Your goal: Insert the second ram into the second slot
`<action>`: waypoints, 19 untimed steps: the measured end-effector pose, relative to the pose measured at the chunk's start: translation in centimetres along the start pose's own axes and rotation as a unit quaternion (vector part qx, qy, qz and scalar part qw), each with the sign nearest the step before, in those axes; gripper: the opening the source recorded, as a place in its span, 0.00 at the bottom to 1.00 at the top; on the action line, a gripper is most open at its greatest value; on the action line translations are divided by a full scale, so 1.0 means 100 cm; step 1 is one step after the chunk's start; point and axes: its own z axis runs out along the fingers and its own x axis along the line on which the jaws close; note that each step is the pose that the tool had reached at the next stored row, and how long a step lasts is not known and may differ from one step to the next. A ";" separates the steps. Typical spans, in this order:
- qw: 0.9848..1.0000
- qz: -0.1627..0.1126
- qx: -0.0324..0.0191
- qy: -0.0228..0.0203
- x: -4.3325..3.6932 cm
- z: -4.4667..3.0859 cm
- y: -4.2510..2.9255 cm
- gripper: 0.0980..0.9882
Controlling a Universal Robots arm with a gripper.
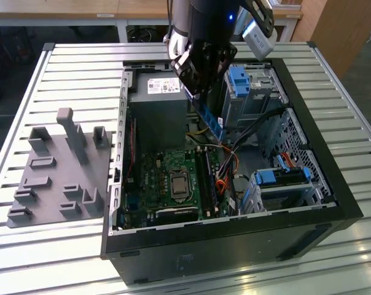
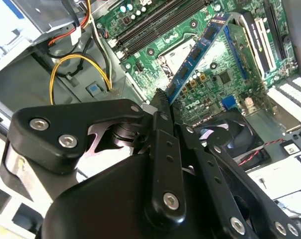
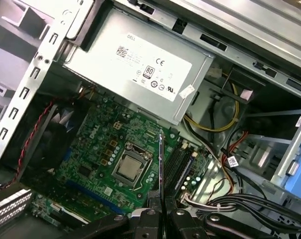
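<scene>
The exterior view looks steeply down from beyond a counter (image 1: 81,67) edge onto the open computer case (image 1: 234,246). Both wrist views face down close above it; all three share the motherboard (image 1: 167,166) (image 2: 230,74) (image 3: 90,159) and the second ram (image 1: 213,123) (image 2: 198,55) (image 3: 161,169).

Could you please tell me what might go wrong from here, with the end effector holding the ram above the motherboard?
1. The end effector grips the ram by one end, and the ram hangs slanted above the slots. It could pivot in the grip or meet a slot skewed.
2. Cables lie close beside the slots. The ram or the end effector might snag them on the way down.
</scene>
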 end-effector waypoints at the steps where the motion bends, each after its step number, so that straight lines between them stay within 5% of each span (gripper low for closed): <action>1: 1.000 0.004 0.000 0.000 0.0000 0.0000 0.0000 0.04; 10: 0.999 0.044 0.000 0.000 0.0000 0.0004 0.0000 0.04; 19: 0.997 0.084 0.001 0.000 0.0000 0.0008 0.0000 0.04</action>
